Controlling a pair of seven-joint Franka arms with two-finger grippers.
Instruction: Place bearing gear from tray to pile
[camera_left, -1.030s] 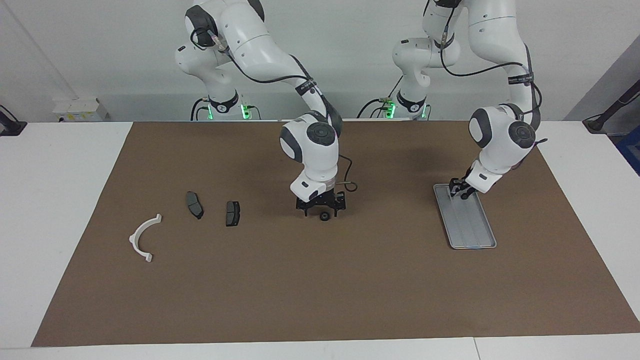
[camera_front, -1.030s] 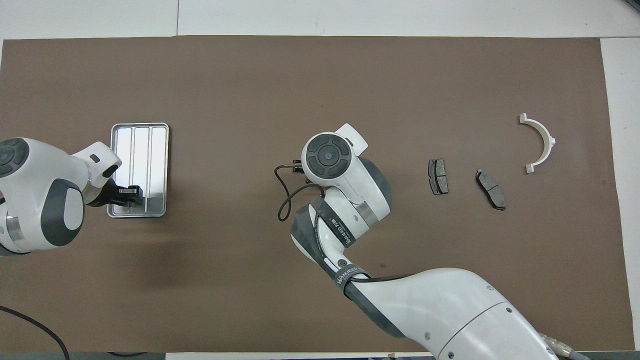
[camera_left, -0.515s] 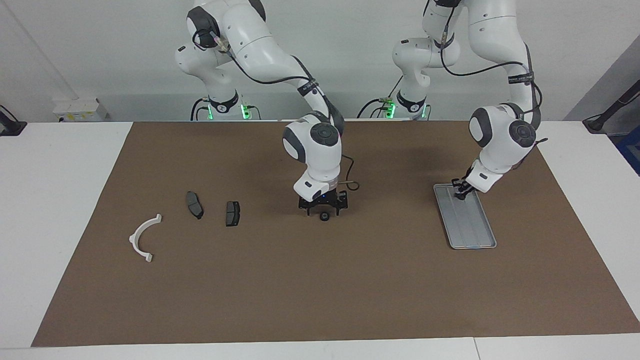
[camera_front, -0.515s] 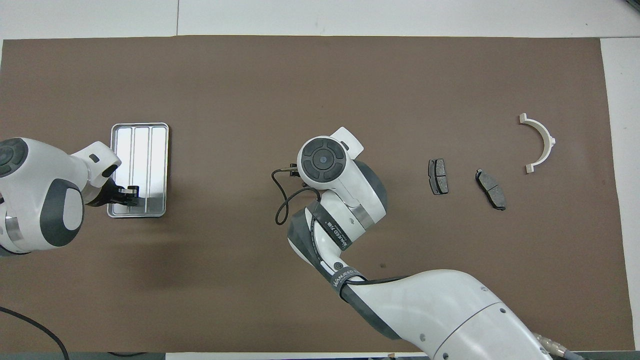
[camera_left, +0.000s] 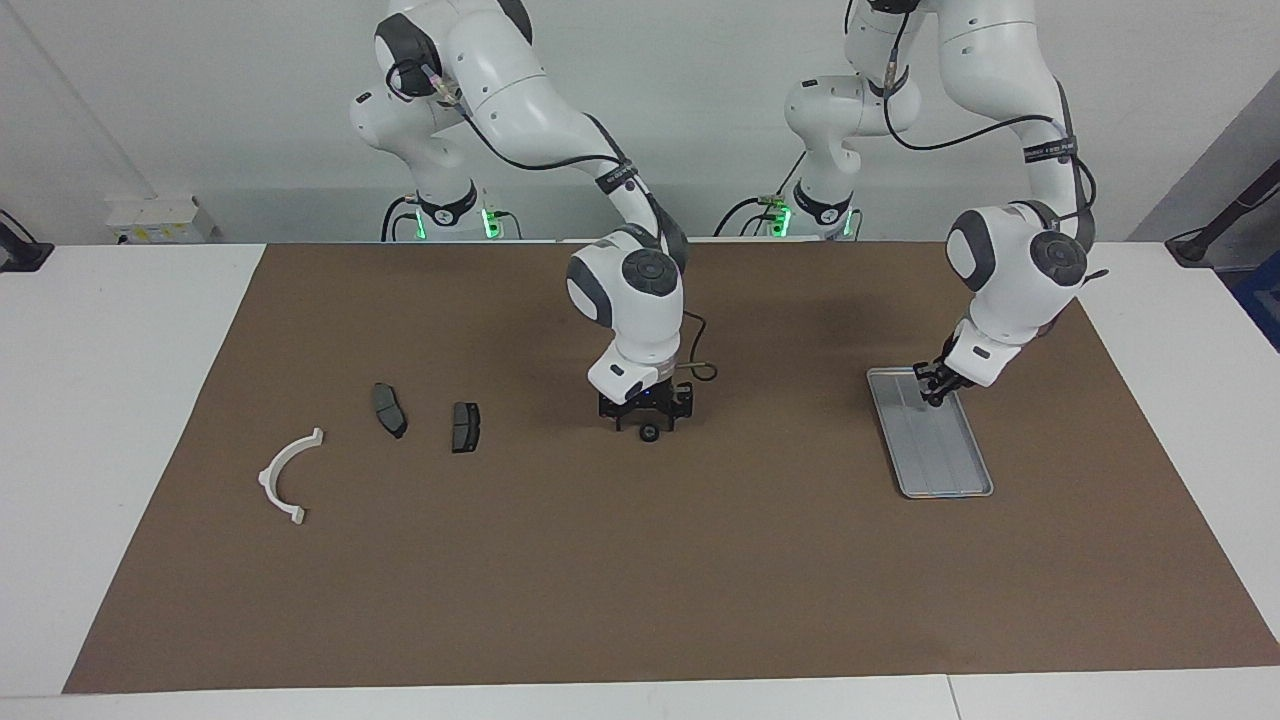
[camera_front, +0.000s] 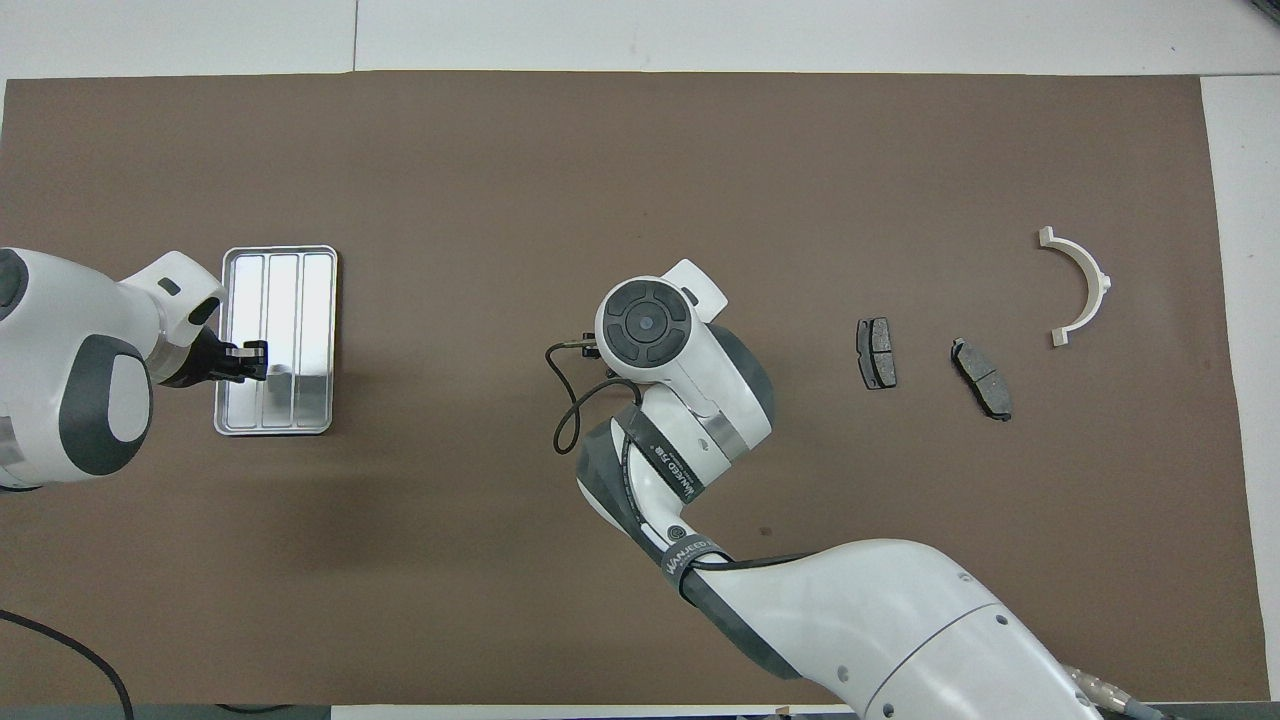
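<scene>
White table (camera_left: 120, 400) carries a brown mat (camera_left: 640, 560) that covers most of its top; a plain pale wall (camera_left: 200, 100) stands at the robots' end.

We read clock directions on the overhead view, with twelve o'clock pointing away from the robots.

1. Tray (camera_front: 283, 290): it lies flat at nine o'clock on the mat, toward the left arm's end, with its ridges running twelve to six. We see no part lying in it.

2. Left gripper (camera_left: 935, 390): it hangs low over the tray's middle, tilted in from the tray's nine o'clock edge. It is parted only a little; we cannot tell whether it touches the tray floor.

3. Right gripper (camera_left: 645, 408): it points straight down over the middle of the mat. The arm's wrist hides it from above.

4. Bearing gear (camera_left: 649, 432): a small dark round part sits directly beneath the right gripper, on the mat. The gripper does not yet clasp it; it rests free. It is between tray and pile, well apart from both.

5. Pile: it lies at three o'clock on the mat, toward the right arm's end. Two dark plates (camera_left: 389, 409) (camera_left: 465, 426) lie near each other without touching. The white half-ring bracket (camera_left: 283, 478) lies flat at two o'clock from them, apart.
</scene>
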